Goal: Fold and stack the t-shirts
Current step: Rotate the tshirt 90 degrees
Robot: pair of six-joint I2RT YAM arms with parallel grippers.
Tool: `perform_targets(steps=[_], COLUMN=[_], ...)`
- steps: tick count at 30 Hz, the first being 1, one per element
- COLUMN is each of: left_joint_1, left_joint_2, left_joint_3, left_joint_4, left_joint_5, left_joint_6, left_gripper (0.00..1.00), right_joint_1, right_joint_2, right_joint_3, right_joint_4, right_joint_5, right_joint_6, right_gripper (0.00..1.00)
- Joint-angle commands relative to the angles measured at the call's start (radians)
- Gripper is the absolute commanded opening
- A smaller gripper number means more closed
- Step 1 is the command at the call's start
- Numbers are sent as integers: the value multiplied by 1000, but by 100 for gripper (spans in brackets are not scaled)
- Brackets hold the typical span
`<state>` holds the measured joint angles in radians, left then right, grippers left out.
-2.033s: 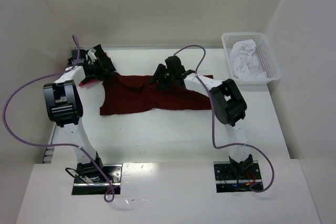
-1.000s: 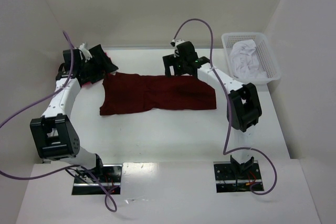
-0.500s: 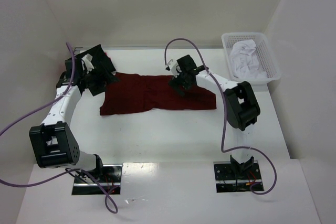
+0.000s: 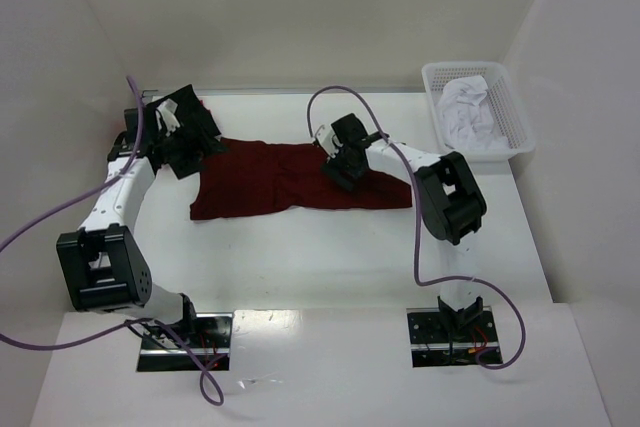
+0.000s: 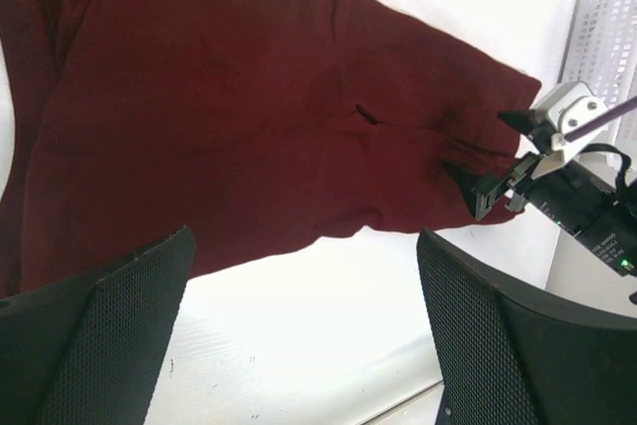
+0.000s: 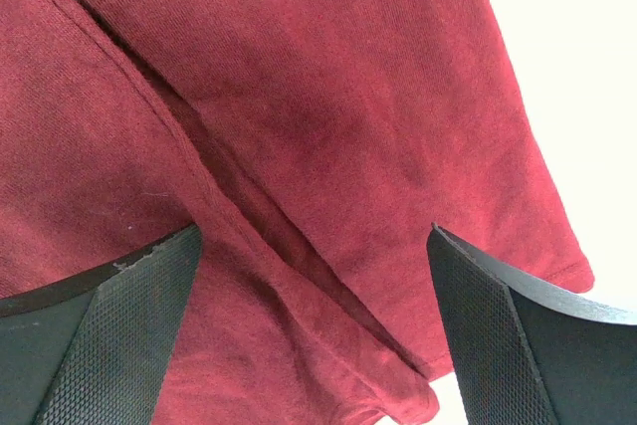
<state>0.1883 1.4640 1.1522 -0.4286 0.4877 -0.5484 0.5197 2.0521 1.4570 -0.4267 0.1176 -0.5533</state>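
- The left arm is rising from its base at the near edge, bending at a low elbow and stretching up the left side of the surface (image 4: 330, 247) towards the far-left corner.
- The left gripper (image 4: 186, 143) is hanging over the left end of the maroon t-shirt (image 4: 270, 179). Its jaws are standing wide apart and gripping nothing, and the wrist view is showing cloth and bare surface between the mesh-textured fingers (image 5: 109, 325).
- A purple cable (image 4: 60, 217) is looping out from the left arm.
- The maroon t-shirt is lying spread across the far half of the surface as a long strip running left to right. Its near edge is sitting uneven, and its left end is looking wider than its right. It is plain, dark and knit, with a diagonal fold or seam ridge crossing it in the right wrist view.
- The right arm is standing with its elbow raised at mid-right, its forearm reaching leftwards.
- The right gripper (image 4: 345, 162) is tilting down close over the right half of the shirt. Its jaws are spread fully and holding nothing.
- A white basket (image 4: 512, 122) is sitting at the far-right corner, holding crumpled white cloth (image 4: 468, 112).
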Motion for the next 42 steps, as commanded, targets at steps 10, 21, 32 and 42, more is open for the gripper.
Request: perform_targets(steps=[10,21,32,42], left_joint_1=[5,5,-236,-331], left_joint_2=[99,168,322,464], left_joint_3=[77,24,46,81], left_joint_4=[-10,1,-29,-36], left_joint_5=[-103,-210,-423,-489], left_joint_6=[30,47,-6,-54], left_gripper=[100,100,100,100], right_joint_1=[195,419,576,608], right_joint_2=[42,-34,-138,-313], right_joint_3=[-42,-193,-367,-510], right_joint_4=[-24,-40,33,116], right_joint_5=[-10,-153,-261,-252], right_joint_6=[17,278,561,642], right_gripper=[100,100,100,100])
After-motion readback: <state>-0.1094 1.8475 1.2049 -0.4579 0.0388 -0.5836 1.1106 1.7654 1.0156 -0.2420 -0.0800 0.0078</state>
